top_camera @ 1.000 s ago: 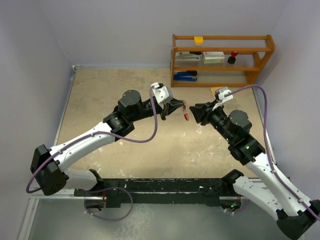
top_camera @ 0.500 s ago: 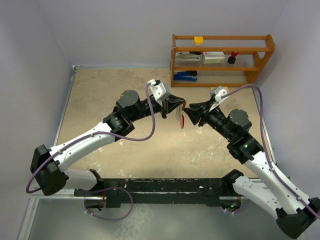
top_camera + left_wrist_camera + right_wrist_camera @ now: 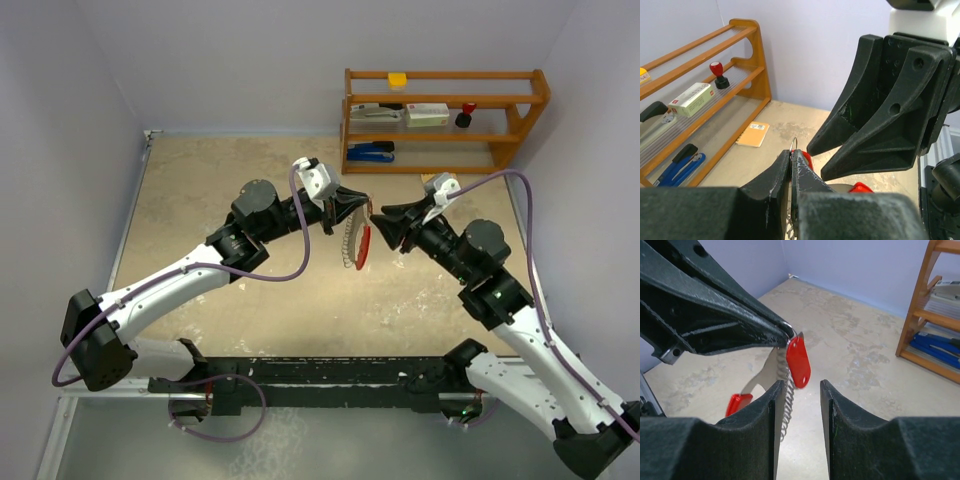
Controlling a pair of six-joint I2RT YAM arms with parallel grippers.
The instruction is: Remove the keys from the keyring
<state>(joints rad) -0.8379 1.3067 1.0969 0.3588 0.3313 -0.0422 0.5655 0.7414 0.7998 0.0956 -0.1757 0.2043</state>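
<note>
Our left end effector pinches the keyring; the narrowly open right end effector may tug it loose.

Keyring is showing smooth, glossy red plastic. Its chain is reading as bright, silvery coiled metal. Left gripper is presenting matt black plastic, scuffed grey near the tips. Shelf is showing smooth, varnished wood. Table is looking matt, mottled and rough.
</note>
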